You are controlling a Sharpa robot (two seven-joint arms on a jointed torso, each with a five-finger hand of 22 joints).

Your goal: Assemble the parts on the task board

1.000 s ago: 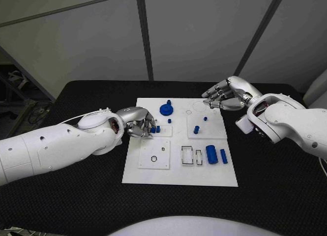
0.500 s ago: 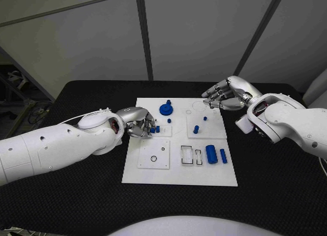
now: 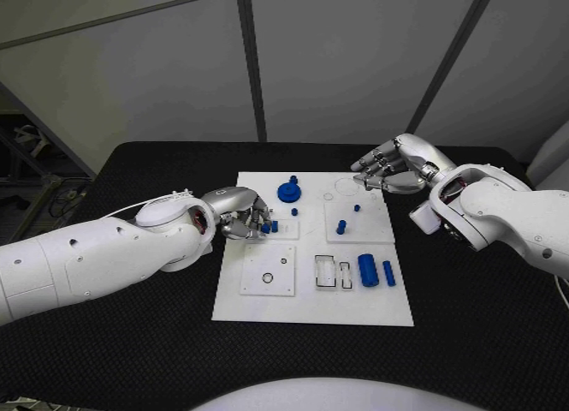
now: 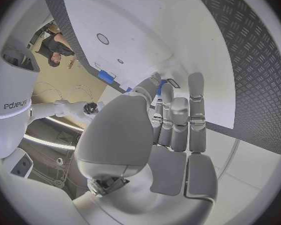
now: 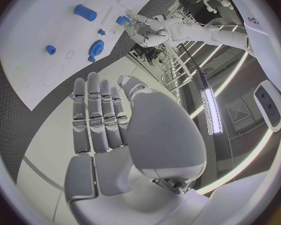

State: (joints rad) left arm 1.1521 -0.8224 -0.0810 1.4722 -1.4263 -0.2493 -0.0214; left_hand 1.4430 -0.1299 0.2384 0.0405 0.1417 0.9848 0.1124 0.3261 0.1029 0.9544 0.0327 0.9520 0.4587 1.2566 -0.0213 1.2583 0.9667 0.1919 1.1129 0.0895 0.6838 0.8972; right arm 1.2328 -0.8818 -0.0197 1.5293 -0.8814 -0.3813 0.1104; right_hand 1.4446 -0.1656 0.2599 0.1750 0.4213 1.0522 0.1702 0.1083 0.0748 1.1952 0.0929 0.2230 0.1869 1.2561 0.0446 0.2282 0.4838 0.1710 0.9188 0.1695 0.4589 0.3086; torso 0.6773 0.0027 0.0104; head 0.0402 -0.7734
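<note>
The white task board [image 3: 358,306] lies mid-table. My left hand [image 3: 241,214] hovers low over its left edge, fingers curled down at two small blue pegs [image 3: 269,227]. In the left wrist view a blue peg [image 4: 160,85] shows between the thumb tip and a fingertip [image 4: 167,88], seemingly pinched. A blue gear [image 3: 289,190] sits near the far edge. Beyond the board's far right corner my right hand [image 3: 389,171] hangs with nothing in it, its fingers [image 5: 97,115] straight. Two blue cylinders [image 3: 376,270] lie at the near right.
More blue pegs [image 3: 342,226] stand at the board's middle right. Rectangular slots [image 3: 326,270] and a small plate with a round hole [image 3: 268,276] lie at the near side. Black table [image 3: 136,342] surrounds the board, with grey wall panels behind.
</note>
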